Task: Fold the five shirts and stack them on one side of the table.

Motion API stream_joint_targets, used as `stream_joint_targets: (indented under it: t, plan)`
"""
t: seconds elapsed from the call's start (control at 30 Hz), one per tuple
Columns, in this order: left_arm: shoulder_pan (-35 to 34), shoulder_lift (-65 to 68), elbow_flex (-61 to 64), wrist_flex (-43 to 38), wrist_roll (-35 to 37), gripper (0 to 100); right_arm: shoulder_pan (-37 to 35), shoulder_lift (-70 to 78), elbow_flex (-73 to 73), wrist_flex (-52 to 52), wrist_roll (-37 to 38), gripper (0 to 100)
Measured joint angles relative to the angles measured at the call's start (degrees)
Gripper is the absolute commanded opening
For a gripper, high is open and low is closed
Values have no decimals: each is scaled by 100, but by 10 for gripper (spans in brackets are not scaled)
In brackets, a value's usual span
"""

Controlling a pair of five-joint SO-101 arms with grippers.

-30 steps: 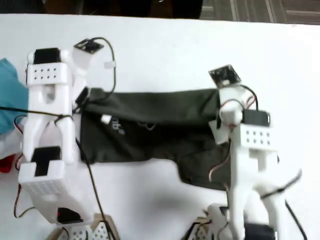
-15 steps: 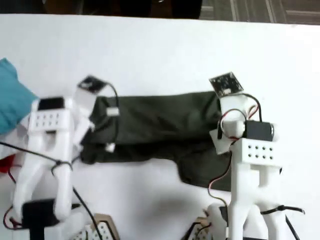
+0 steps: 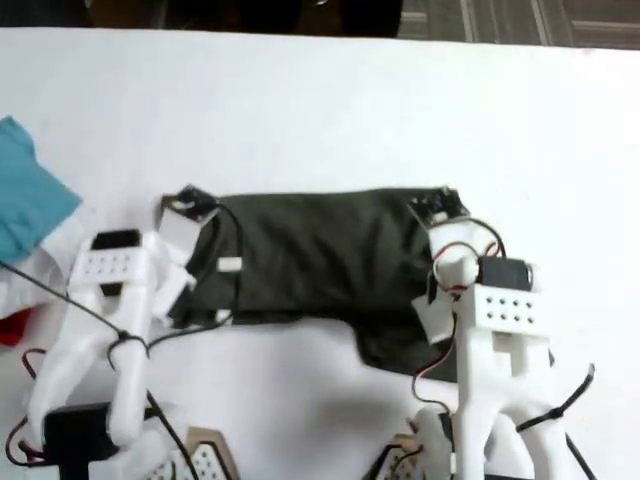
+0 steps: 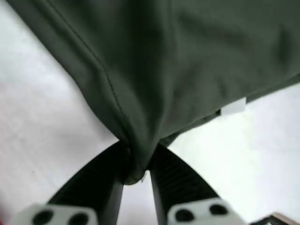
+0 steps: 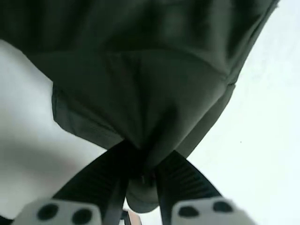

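Observation:
A dark green shirt [image 3: 320,260] lies folded across the middle of the white table [image 3: 330,110]. My left gripper [image 4: 137,168] is shut on a pinched fold of the shirt [image 4: 187,61] at its left end, where the left arm [image 3: 120,275] stands in the high view. My right gripper [image 5: 140,176] is shut on a bunched edge of the shirt [image 5: 140,89] at its right end, under the right arm [image 3: 480,300]. A loose sleeve part [image 3: 400,345] sticks out toward the front beside the right arm.
A teal garment [image 3: 30,200] lies at the table's left edge, with white cloth [image 3: 40,265] and a bit of red [image 3: 12,328] in front of it. The arm bases stand at the front edge. The table's far half is bare white.
Both arms have pulled toward the front edge with the shirt's far edge in their grippers, folding it over onto itself. The shirt now looks narrower and smoother on top.

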Motion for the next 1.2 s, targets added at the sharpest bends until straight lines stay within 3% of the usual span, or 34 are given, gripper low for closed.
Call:
stream_joint_targets:
  t: [0.3,0.5,0.6,0.8,0.9,0.93,0.97,1.03,1.2]
  plan:
    - [0,-9,53,-53,0,186,-9,0,237,-18,378,29]
    - [-167,-70,44,-53,-9,199,-9,-62,97,316,589,207]
    - [-360,-70,-308,185,-9,199,-9,-70,-334,633,651,244]
    - [-589,-70,-1732,1389,-9,195,-9,-70,-1881,1222,686,234]
    - [-580,-70,-2541,1925,0,117,-9,-70,-2602,1020,686,95]
    - [-580,-70,-2787,1969,0,46,-9,-62,-2699,844,686,16]
    - [-580,-70,-3007,1978,0,7,-9,26,-2760,642,695,12]
    - [-563,-35,-3349,1908,35,46,-18,360,-2822,185,695,59]
    - [-185,897,-3886,1451,246,25,-193,1679,-2963,-756,352,26]
